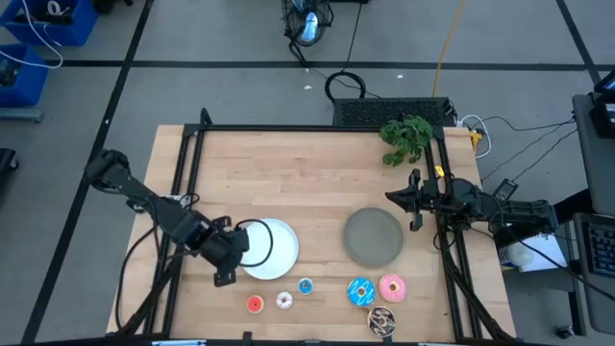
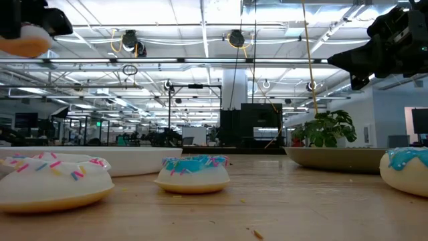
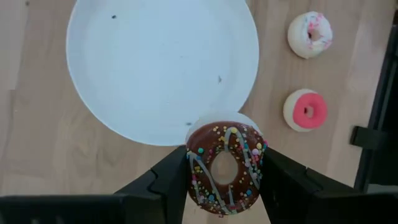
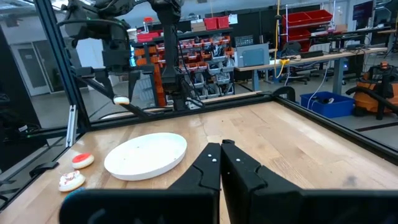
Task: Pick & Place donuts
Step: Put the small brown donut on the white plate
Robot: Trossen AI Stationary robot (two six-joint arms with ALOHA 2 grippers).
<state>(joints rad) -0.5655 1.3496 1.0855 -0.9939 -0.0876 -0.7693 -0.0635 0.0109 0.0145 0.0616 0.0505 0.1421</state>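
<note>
My left gripper (image 3: 225,155) is raised over the table at the near-left rim of the white plate (image 3: 161,68) and is shut on the tiny brown sprinkled donut (image 3: 225,168); the high view shows this gripper (image 1: 225,267) but not the donut. On the table near the front edge lie the red donut (image 1: 255,304), white donut (image 1: 284,301), tiny blue donut (image 1: 306,285), blue sprinkled donut (image 1: 360,291), pink donut (image 1: 392,287) and speckled brown donut (image 1: 381,320). My right gripper (image 1: 415,200) waits shut, raised beside the grey plate (image 1: 373,236). My left gripper pinches the tiny brown donut between its two fingers (image 3: 168,177), which sit on opposite sides of its outer rim (image 3: 194,171). The fingers point down from above. The donut's frosted face is turned toward the wrist camera, and it is lifted clear, high above the table (image 2: 27,43).
A green plant (image 1: 405,136) lies at the far right of the table. Black frame rails (image 1: 192,183) run along the table's left, far and right sides. Bare wood stretches across the far half of the table (image 1: 298,173).
</note>
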